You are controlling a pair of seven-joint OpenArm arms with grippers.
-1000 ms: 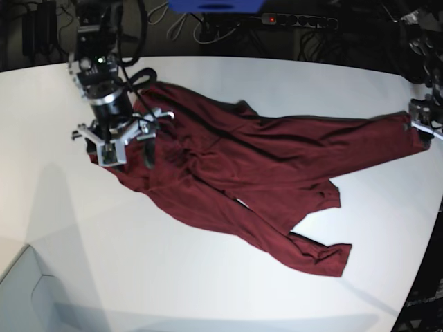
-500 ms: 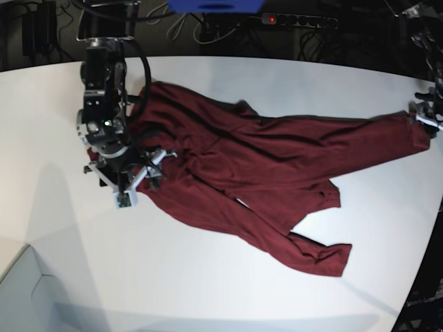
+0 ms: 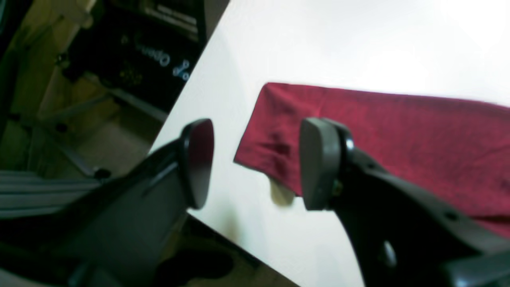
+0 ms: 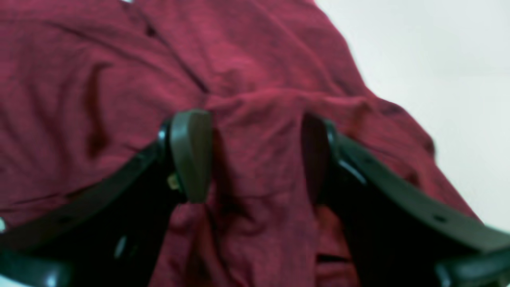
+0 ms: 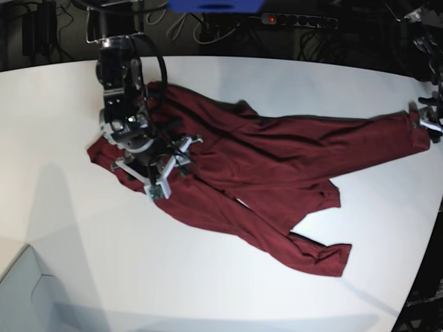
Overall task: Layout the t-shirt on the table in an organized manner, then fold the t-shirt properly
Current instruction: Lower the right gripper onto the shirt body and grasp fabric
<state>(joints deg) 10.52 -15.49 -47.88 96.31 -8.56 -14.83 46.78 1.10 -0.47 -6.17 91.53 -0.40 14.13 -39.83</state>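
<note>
Right gripper [image 4: 255,155] over the shirt's body, jaws apart astride a raised fold, not clamped, left gripper [image 3: 255,163] spread open and empty by the sleeve cuff, white table [image 5: 228,290], maroon t-shirt [image 5: 277,166] sprawled rumpled across it

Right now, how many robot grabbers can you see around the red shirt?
2. The right gripper hovers open over the t-shirt near its bunched end. The left gripper stands open at the sleeve cuff near the table edge.
</note>
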